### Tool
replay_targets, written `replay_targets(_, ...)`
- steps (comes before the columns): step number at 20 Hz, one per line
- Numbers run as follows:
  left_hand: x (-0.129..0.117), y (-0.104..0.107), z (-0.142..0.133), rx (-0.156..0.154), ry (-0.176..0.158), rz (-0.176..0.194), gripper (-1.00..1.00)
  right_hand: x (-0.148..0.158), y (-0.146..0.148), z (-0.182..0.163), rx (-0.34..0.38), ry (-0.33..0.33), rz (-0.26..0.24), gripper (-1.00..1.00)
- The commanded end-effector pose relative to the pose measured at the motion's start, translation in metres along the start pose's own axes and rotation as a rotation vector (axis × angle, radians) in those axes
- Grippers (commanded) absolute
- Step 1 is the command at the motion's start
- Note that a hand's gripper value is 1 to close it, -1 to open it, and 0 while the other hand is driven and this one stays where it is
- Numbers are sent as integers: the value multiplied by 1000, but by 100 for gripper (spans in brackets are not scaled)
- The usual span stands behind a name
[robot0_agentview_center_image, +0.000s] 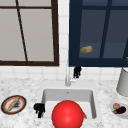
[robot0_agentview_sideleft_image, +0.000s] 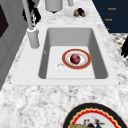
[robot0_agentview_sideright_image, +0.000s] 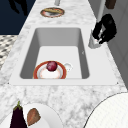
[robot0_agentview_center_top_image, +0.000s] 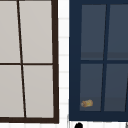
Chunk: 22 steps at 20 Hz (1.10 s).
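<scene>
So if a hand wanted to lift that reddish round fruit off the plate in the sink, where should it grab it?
Probably from straight above, fingers round its sides. The fruit sits clear on top of the plate, and the sink walls block a sideways approach.

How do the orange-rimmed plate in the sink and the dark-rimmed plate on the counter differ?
The orange-rimmed plate lies in the white sink basin and carries a round dark-red fruit. The dark-rimmed plate sits on the marble counter left of the sink and carries a long tan piece of food. Both are round and lie flat.
</scene>
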Motion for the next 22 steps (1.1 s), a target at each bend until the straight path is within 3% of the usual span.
replay_targets(1, 0, 0, 0, 0, 0, 0, 0, 9, 12, -7, -52, 55, 47, 100)
replay_targets(4, 0, 0, 0, 0, 0, 0, 0, 11, 19, -4, -109, 66, 67, 100)
replay_targets(8, 0, 0, 0, 0, 0, 0, 0, 8, 37, 14, -281, 65, 99, 100)
replay_targets(13, 0, 0, 0, 0, 0, 0, 0, -11, 71, 10, -416, -28, 69, 100)
replay_targets(18, 0, 0, 0, 0, 0, 0, 0, -10, 85, 4, -560, -60, 40, 100)
replay_targets(22, 0, 0, 0, 0, 0, 0, 0, -12, 87, 4, -598, -69, 24, 100)
